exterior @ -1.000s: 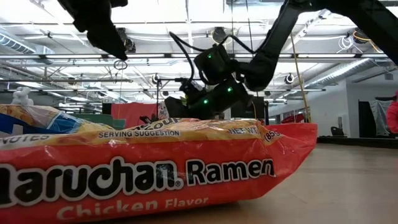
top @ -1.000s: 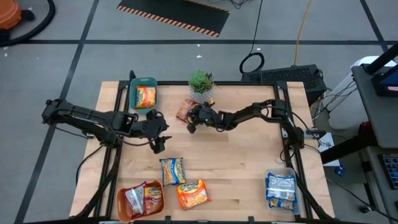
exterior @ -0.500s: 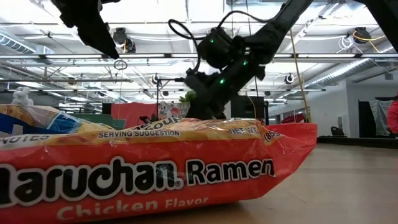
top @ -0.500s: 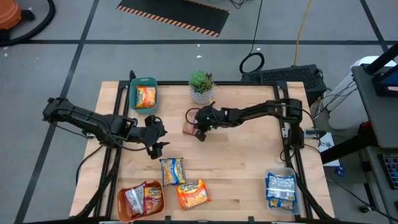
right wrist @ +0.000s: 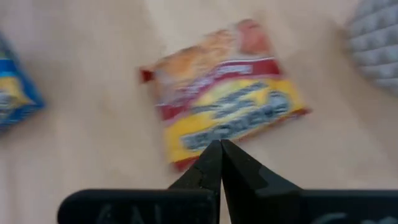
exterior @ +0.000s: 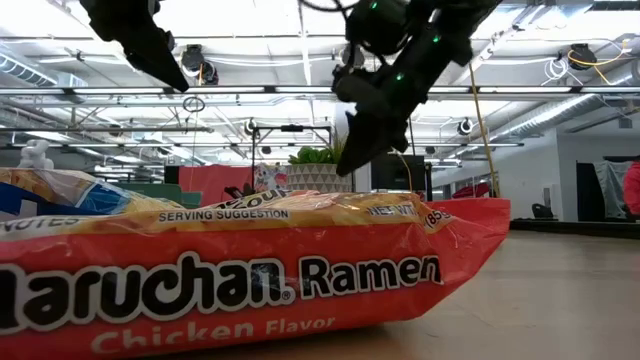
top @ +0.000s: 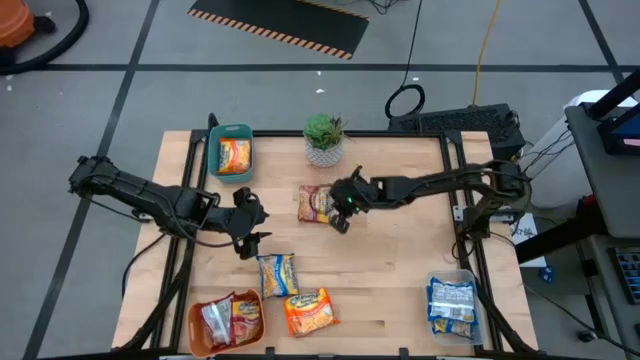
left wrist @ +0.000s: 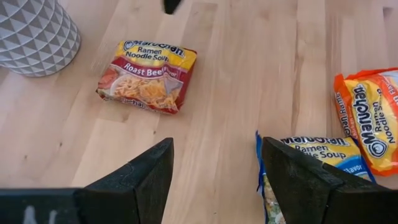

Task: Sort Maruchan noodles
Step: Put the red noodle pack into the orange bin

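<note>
A dark red Roast Beef packet (top: 317,203) (left wrist: 147,76) (right wrist: 224,118) lies flat on the table, label up, near the plant pot. My right gripper (top: 340,218) (right wrist: 219,149) (exterior: 345,165) is shut and hangs just right of that packet, raised above the table. My left gripper (top: 250,232) (left wrist: 214,162) is open and hovers left of centre, over bare wood. A blue-and-yellow packet (top: 277,273) (left wrist: 305,165) and an orange packet (top: 310,310) (exterior: 250,270) lie flat near the near edge.
A potted plant (top: 324,138) stands at the far edge. A teal bin (top: 231,152) at the far left holds an orange packet. An orange bin (top: 225,320) at the near left holds red packets. A clear bin (top: 452,305) at the near right holds blue ones.
My right gripper, shut, moved from beside the plant toward the near and right side and then rose. The dark red packet slid away from the pot toward the table's middle and now lies flat, label up, clear of the gripper.
</note>
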Robot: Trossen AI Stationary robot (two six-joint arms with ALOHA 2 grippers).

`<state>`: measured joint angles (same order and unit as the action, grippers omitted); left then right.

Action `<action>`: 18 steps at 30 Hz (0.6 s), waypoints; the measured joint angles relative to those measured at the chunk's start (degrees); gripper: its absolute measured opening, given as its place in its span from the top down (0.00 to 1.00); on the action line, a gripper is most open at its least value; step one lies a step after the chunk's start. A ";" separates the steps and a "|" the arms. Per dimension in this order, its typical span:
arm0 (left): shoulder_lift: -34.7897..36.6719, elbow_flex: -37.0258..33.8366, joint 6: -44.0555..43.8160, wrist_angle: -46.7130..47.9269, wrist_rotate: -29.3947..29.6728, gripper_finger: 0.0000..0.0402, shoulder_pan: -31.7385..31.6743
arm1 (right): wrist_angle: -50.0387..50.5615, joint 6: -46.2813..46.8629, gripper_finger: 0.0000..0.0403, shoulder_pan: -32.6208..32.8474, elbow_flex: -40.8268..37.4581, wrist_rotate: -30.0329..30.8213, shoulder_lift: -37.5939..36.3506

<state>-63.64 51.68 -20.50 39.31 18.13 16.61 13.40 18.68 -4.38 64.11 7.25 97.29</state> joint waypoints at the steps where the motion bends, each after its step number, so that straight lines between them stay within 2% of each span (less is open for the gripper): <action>1: 0.00 0.00 0.52 0.00 -0.02 0.38 -0.07 | -0.75 1.96 0.98 0.96 -0.89 0.00 -0.53; 5: 0.00 -0.02 1.90 -0.04 0.12 0.38 -0.29 | -0.72 14.50 0.91 3.44 -3.14 -0.86 -1.15; 7: 0.02 -0.02 2.42 -0.38 0.20 0.38 -0.50 | 0.06 17.86 0.84 4.40 -3.93 -1.53 -1.16; 11: 0.00 -0.04 3.57 -0.67 0.41 0.38 -1.66 | -1.76 21.58 0.68 6.79 -5.75 0.08 0.61; 14: 0.02 -0.04 3.84 -0.86 0.40 0.38 -2.70 | -7.98 23.89 0.56 8.98 -8.31 3.78 3.69; 18: 0.02 -0.04 4.35 -2.12 0.42 0.38 -4.09 | -13.07 22.99 0.41 9.48 -9.19 4.32 6.52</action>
<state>-63.62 51.64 -16.14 37.19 18.55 12.52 0.33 41.66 5.10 54.92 11.57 103.81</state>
